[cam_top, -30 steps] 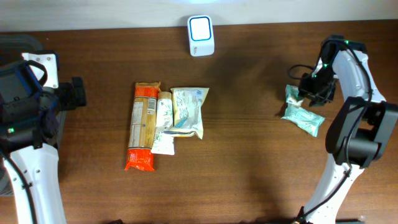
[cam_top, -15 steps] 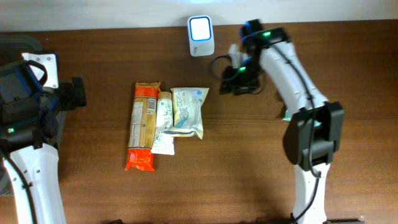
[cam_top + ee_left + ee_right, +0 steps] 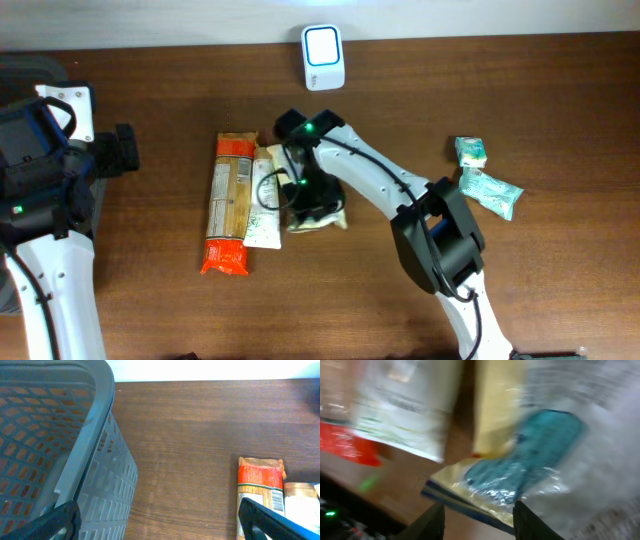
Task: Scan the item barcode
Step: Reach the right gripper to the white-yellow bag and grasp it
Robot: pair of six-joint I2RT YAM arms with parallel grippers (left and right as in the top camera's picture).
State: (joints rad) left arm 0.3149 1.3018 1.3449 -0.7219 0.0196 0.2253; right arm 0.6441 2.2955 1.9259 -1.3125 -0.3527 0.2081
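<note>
- Dark wood table point(image 3: 560, 290) is carrying everything; a grey mesh basket point(image 3: 50, 435) is standing off its left end, beside the left tool point(image 3: 159, 510), which is gaping wide and holding nothing.
- A long orange packet point(image 3: 230, 200) is lying left of centre, with a narrow white packet point(image 3: 262, 200) touching its right side.
- The crinkly white pouch point(image 3: 520, 465) with teal print — judged to be the item to scan — is slightly apart from that white packet, largely hidden under the right arm in the overhead view.
- The right tool point(image 3: 479, 506) is gripping the pouch, jaws partly closed and its bulk pinched between them, as far as the blurred wrist view is showing.
- The pouch is looking light, soft and slippery, so it is likely to sag — pinching a sealed edge seam should be giving the firmest hold.
- The white scanner point(image 3: 323, 45) is sitting at the table's far edge, well apart from the pouch.
</note>
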